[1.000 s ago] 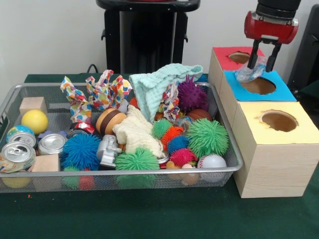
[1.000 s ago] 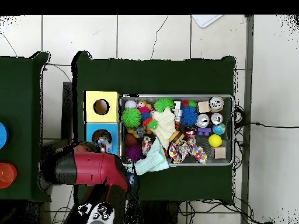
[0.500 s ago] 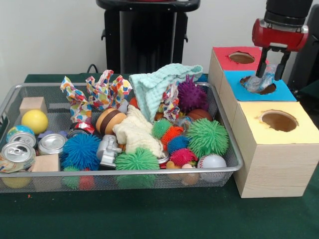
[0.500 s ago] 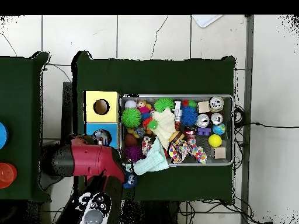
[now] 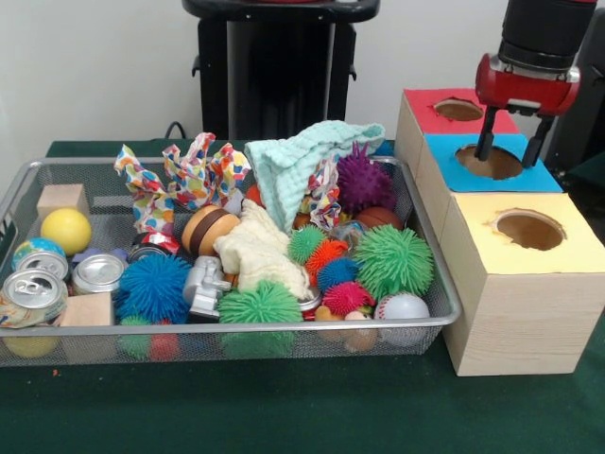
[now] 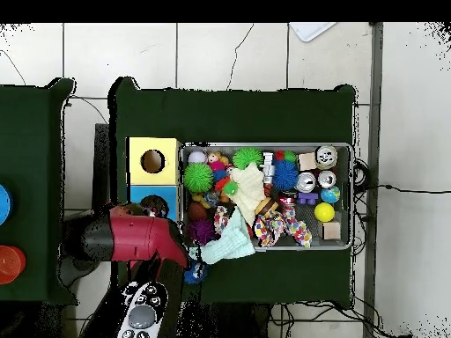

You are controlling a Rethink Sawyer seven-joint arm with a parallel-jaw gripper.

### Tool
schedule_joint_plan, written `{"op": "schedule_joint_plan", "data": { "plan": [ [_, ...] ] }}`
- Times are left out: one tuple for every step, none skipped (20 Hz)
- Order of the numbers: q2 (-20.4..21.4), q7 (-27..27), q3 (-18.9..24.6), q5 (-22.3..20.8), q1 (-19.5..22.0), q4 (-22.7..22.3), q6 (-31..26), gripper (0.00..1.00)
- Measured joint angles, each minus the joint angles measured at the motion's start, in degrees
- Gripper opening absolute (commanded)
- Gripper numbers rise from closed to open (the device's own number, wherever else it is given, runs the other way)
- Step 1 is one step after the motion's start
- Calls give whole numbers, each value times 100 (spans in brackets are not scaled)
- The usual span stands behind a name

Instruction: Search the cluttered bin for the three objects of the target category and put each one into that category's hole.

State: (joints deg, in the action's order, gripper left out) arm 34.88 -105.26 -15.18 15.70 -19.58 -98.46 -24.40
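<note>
- The gripper (image 5: 511,149) hung just above the blue box (image 5: 526,173), its two fingers spread apart with nothing between them, one on each side of that box's hole (image 5: 490,162).
- Three boxes stood in a row at the 3 o'clock side of the wire bin (image 5: 440,284): the red box (image 5: 418,107) farthest back, the blue one in the middle, the yellow box (image 5: 567,248) nearest the camera, each with a round hole on top.
- In the overhead view the red arm (image 6: 132,238) covered the red box and part of the blue one.
- The bin sat on the green counter (image 5: 284,407), crowded with things.
- At its 9 o'clock end lay three cans (image 5: 34,289), a yellow ball (image 5: 65,230), a small globe ball (image 5: 36,252) and wooden blocks (image 5: 61,199).
- Toward the middle lay a blue spiky ball (image 5: 154,284), a cream cloth (image 5: 258,251) and patterned fabric (image 5: 180,182).
- A mint cloth (image 5: 302,156) was heaped at the bin's 12 o'clock rim, a purple spiky ball (image 5: 363,180) beside it.
- A large green spiky ball (image 5: 394,260) and a baseball (image 5: 403,306) lay near the 3 o'clock end.
</note>
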Motion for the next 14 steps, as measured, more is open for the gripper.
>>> {"op": "schedule_joint_plan", "data": {
  "plan": [
    [0,0,0,0,0,0,0,100],
    [1,0,0,0,0,0,0,100],
    [0,0,1,0,1,0,0,100],
    [1,0,0,-1,2,0,0,100],
    [4,0,1,-2,2,-1,0,100],
    [7,0,1,-2,2,-3,1,100],
    [17,0,2,-2,2,-5,1,100],
    [49,0,2,-2,2,-22,1,100],
    [68,0,2,-2,2,-34,1,100],
    [132,0,1,-2,2,-80,1,100],
    [176,0,1,-2,2,-114,1,100],
    [254,0,2,-2,3,-177,1,100],
    [297,0,1,-2,5,-212,1,100],
    [358,0,2,-2,12,-267,1,100]
  ]
}}
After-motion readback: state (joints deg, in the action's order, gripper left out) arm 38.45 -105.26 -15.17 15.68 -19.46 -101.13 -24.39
